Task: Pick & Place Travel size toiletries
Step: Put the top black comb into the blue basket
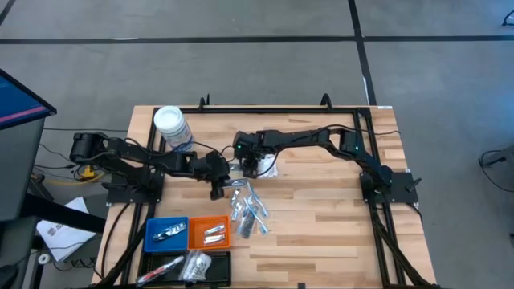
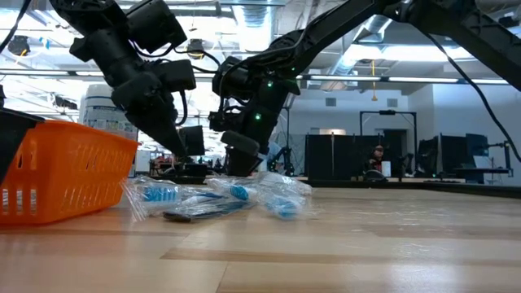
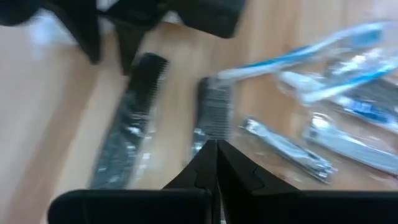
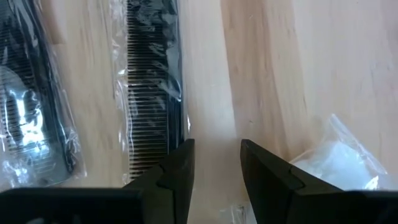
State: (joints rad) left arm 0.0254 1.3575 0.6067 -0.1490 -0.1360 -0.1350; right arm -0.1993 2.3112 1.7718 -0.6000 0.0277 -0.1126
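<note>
Two arms meet over the wooden table (image 1: 321, 217), and I place everything against the orange tray (image 1: 209, 231) near its front left corner. The left arm reaches in from the table's left side, past the white-lidded clear jar (image 1: 171, 127) that stands well behind the tray. The right arm stretches across from the far right.

Just beside the orange tray sits a blue tray (image 1: 166, 231), and in front of both lies a black tray (image 1: 185, 266); all three hold small wrapped items that I cannot name from above.

The travel size toiletries (image 1: 247, 210) lie in a loose pile on bare wood just right of the orange tray and slightly behind it. In my left wrist view I see wrapped blue-and-white toothbrushes (image 3: 298, 53), metal nail clippers (image 3: 287, 148) and two black combs (image 3: 130, 118) in clear sleeves. The right wrist view shows a comb (image 4: 152, 93) in its wrapper and a little white packet (image 4: 336, 158) on the wood.

The left gripper (image 1: 217, 191) hovers behind the tray at the pile's back left edge, its fingers (image 3: 214, 165) pressed together and grasping nothing. The right gripper (image 1: 250, 170) hangs just beyond the pile; its fingers (image 4: 177, 174) stand parted with only bare wood between them, released, beside the wrapped comb.
</note>
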